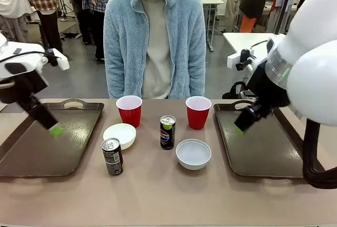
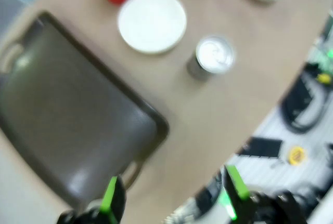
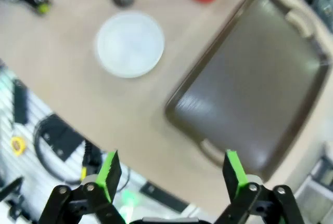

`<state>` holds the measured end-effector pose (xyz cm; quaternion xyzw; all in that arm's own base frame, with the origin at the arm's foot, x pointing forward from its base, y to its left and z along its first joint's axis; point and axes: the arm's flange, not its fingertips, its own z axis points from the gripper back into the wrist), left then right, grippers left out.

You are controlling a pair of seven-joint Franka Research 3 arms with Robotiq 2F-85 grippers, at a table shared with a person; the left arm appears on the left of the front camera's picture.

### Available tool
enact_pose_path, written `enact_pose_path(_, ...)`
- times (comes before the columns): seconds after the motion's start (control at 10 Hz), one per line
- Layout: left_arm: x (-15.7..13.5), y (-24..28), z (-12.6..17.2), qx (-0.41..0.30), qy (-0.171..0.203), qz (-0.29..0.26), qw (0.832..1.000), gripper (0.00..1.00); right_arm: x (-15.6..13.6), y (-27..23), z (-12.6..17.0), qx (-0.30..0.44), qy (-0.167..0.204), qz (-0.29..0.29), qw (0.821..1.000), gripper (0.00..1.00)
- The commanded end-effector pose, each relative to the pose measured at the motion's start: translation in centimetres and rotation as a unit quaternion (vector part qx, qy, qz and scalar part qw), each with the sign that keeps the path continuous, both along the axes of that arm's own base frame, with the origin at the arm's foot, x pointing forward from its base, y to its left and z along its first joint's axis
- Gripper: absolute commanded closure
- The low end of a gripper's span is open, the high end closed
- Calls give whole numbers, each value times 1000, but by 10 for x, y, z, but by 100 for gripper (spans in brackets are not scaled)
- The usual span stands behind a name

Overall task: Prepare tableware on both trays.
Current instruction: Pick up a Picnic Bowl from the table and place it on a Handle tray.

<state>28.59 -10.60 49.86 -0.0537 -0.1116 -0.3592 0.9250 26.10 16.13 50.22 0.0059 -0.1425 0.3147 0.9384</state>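
Nothing loaded yet, by the look of it. Left pincer [image 2: 171, 193] and right pincer [image 3: 171, 169] are both wide open and empty, hovering over the bare left tray [image 1: 31, 156] and right tray [image 1: 263, 156]. Red cups [image 1: 129, 110] [image 1: 198, 112], bowls [image 1: 119, 135] [image 1: 193, 153] and cans [image 1: 112, 156] [image 1: 167, 131] sit on the worktop [image 1: 158, 195] between the pincers. All six placements are left.
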Motion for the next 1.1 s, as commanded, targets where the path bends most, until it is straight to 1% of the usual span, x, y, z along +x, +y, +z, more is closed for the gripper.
enact_pose_path(0.0,-34,17,-37,25,-33,23,999,0,-50,-36,-82,-23,9,-5,1000,0)
enact_pose_path(0.1,0,0,0,0,0,0,1000,0,0,0,0,0,0,0,1000,0)
enact_pose_path(0.2,0,0,0,0,0,0,1000,0,0,0,0,0,0,0,1000,0)
enact_pose_path(0.3,-4,5,3,10,2,8,1000,0,-6,-2,-4,-11,21,-1,1000,0)
enact_pose_path(0.4,12,31,1,-139,39,-27,989,0,5,-33,-12,119,40,3,992,0)
enact_pose_path(0.5,19,56,2,-232,73,-47,969,0,3,-70,-14,219,50,-10,974,0)
enact_pose_path(0.6,22,74,2,-283,91,-58,953,0,-4,-102,-15,290,47,-21,956,0)
enact_pose_path(0.7,29,88,2,-317,102,-57,941,0,-6,-131,-19,349,45,-31,936,0)
enact_pose_path(0.8,40,104,-1,-346,111,-43,931,0,-6,-148,-27,381,50,-45,922,0)
enact_pose_path(0.9,48,125,-12,-387,110,-5,916,0,-6,-179,-46,428,62,-66,899,0)
enact_pose_path(1.0,54,151,-16,-408,112,27,906,0,-5,-203,-64,467,71,-89,877,0)
